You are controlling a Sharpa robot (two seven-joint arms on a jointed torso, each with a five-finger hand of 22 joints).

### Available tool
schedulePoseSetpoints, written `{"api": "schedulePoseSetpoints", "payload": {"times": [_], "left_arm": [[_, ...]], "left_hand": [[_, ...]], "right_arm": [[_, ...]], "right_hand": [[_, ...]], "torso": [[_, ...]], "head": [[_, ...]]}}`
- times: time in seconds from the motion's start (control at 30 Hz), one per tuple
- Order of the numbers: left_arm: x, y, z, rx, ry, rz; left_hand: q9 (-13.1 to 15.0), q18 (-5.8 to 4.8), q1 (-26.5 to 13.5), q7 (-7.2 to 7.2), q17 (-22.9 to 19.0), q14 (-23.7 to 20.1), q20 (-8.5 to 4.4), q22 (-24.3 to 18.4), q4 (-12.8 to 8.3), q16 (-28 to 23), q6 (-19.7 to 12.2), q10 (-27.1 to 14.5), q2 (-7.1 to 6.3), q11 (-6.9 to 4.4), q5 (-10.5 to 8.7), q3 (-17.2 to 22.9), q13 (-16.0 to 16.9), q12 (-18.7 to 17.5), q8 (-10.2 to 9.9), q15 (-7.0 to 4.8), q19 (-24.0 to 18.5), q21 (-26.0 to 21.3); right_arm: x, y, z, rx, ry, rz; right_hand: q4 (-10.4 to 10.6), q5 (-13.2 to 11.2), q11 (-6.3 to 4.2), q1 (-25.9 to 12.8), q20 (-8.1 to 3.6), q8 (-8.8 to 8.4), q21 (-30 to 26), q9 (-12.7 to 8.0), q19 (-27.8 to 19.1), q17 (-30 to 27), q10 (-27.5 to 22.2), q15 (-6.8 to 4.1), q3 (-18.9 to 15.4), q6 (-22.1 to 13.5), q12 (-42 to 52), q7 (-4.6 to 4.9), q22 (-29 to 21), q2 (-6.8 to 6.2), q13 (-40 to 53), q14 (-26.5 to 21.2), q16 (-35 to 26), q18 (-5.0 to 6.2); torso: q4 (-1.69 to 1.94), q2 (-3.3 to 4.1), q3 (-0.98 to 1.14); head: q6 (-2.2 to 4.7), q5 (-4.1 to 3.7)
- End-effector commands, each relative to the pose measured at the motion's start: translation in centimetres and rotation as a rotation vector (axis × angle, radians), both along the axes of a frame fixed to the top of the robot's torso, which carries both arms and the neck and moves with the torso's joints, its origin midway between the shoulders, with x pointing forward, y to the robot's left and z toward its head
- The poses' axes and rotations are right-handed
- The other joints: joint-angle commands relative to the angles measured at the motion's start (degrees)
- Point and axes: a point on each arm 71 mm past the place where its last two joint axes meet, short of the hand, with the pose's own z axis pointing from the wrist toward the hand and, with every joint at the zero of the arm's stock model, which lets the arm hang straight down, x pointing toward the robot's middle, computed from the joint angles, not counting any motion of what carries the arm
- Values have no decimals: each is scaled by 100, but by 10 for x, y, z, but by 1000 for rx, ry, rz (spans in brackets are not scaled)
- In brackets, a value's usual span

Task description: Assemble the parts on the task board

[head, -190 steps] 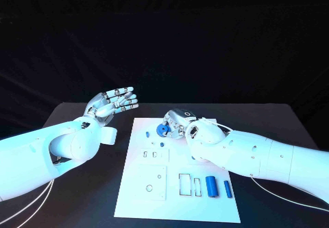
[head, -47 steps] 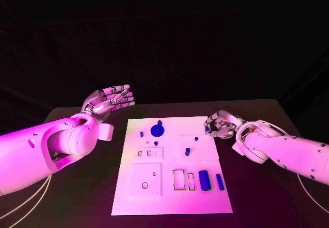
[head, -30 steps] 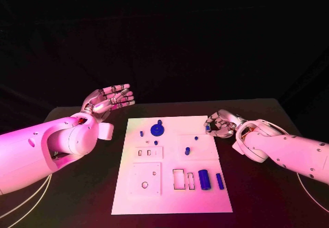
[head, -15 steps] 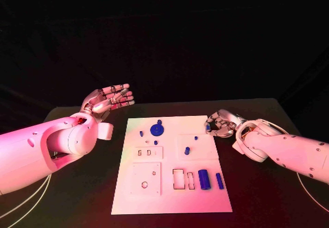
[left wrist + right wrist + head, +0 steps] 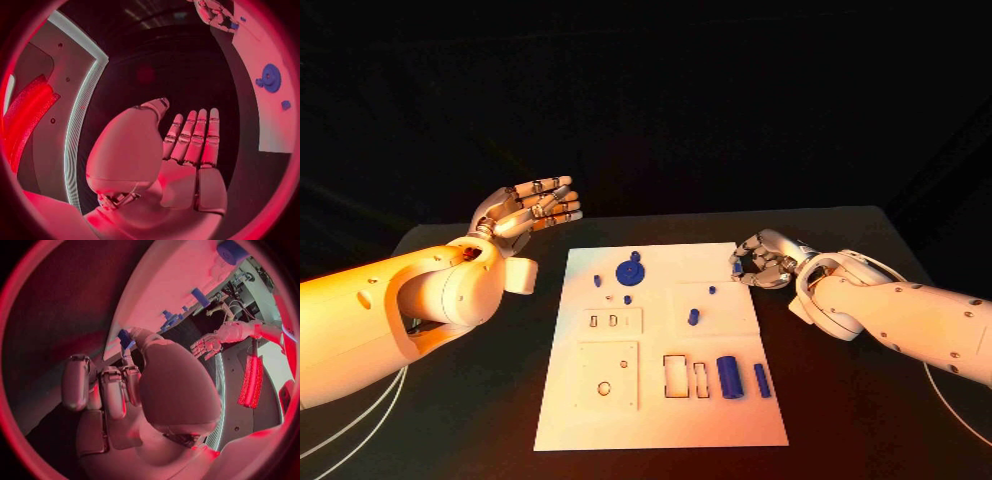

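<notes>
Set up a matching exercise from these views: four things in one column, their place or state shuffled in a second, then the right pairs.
Things
1. left hand
2. right hand
3. blue gear
4. thick blue cylinder

States
A. lies on the task board, near end
B. raised, fingers spread, holding nothing
C. at the board's right edge, pinching a small blue part
D. on the board's far part

Pairs: 1-B, 2-C, 3-D, 4-A
</notes>
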Motion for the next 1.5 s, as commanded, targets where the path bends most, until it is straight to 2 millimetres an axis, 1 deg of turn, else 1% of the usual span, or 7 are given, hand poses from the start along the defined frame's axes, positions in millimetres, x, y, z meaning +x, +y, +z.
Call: {"api": "schedulePoseSetpoints", "payload": {"times": [0.03,0.8,0.93,1.1,1.17,1.4,1.5], "left_arm": [[0,-2,1,-10,-6,-16],[-1,-1,1,-9,-7,-13],[-1,-1,1,-9,-7,-13],[-1,0,1,-9,-7,-13],[-1,0,1,-9,-7,-13],[-1,0,1,-9,-7,-13],[0,0,1,-10,-7,-13]], "left_hand": [[9,97,-48,573,7,27,6,-6,11,7,30,40,14,1,-29,38,2,2,38,-4,36,37],[6,97,-65,574,12,26,6,-10,9,5,15,41,6,1,-30,60,2,-1,37,-3,38,36],[6,97,-65,574,12,26,6,-10,9,5,15,41,6,1,-30,60,2,-1,37,-3,38,36],[6,97,-65,574,12,26,6,-10,9,5,15,41,6,1,-30,60,2,-1,37,-3,38,36],[6,97,-65,574,12,26,6,-10,9,5,15,41,6,1,-30,60,2,-1,37,-3,38,36],[5,98,-76,574,15,26,5,-12,8,4,11,35,1,3,-30,73,0,-6,35,-3,40,36],[5,98,-76,574,15,26,5,-12,8,4,11,35,1,3,-30,73,0,-6,35,-3,40,36]], "right_arm": [[0,0,-1,-7,0,4],[-1,-1,-2,-6,4,2],[-1,-2,-2,-5,2,-2],[-1,-3,-1,-2,-9,-13],[-1,-3,-1,-1,-13,-17],[-2,-3,0,7,-32,-29],[-4,-1,2,14,-41,-30]], "right_hand": [[4,-32,39,-40,8,-17,-18,-5,-3,1406,108,19,-28,-27,-17,9,255,4,861,584,-9,-12],[17,-30,33,-58,15,22,7,10,16,1415,134,19,-13,29,13,-4,281,58,894,586,-6,-17],[14,-30,-17,-69,-1,151,31,63,37,1416,155,-16,15,204,35,-66,310,125,918,587,-5,-20],[-32,-53,-147,-65,-88,455,77,197,76,1423,184,-123,83,489,58,-217,365,237,946,589,-4,-31],[-47,-56,-182,-70,-117,544,90,240,87,1427,185,-154,100,538,56,-258,381,263,946,589,-3,-35],[-80,-62,-228,-68,-161,672,140,304,120,1430,181,-198,150,554,42,-306,429,321,936,590,-2,-49],[-96,-63,-235,-57,-173,693,165,315,136,1441,173,-207,187,517,29,-308,451,357,924,593,2,-56]], "torso": [[0,-1,1],[0,-1,2],[-1,2,3],[-3,0,4],[0,2,4],[3,3,5],[9,0,3]], "head": [[5,1],[-4,-9],[-3,-10],[-9,-14],[-10,-18],[-14,-27],[-3,-2]]}}
